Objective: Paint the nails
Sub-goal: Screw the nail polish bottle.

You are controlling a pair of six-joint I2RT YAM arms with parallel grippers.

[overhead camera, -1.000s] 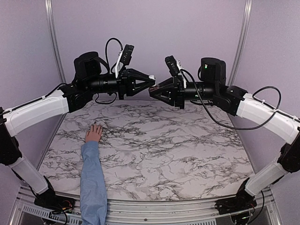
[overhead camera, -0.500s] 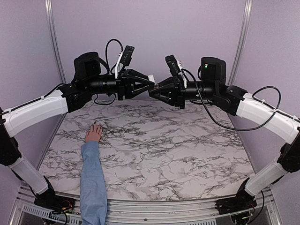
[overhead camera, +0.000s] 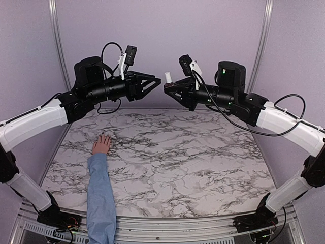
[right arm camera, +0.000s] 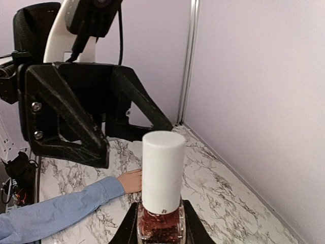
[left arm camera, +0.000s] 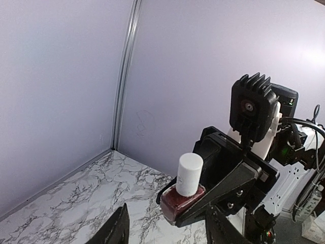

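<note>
A light-skinned hand (overhead camera: 101,145) in a light blue sleeve (overhead camera: 100,198) lies flat on the left of the marble table (overhead camera: 193,162). Its nails are too small to make out. My right gripper (overhead camera: 167,89) is shut on a dark red nail polish bottle (overhead camera: 169,84) with a white cap (overhead camera: 168,77), held upright high above the table's back. The right wrist view shows the bottle (right arm camera: 161,226), the cap (right arm camera: 162,173) and the hand (right arm camera: 131,180) beyond. My left gripper (overhead camera: 155,81) is open and empty, just left of the bottle (left arm camera: 182,202), not touching it.
Purple walls with metal posts (overhead camera: 57,46) enclose the table on three sides. The sleeved forearm reaches in over the near left edge. Both arms hang high over the back of the table.
My left gripper, which was shut at the bottle's cap, has opened and drawn back to the left. The right gripper has lifted slightly with the bottle. The hand has not moved.
</note>
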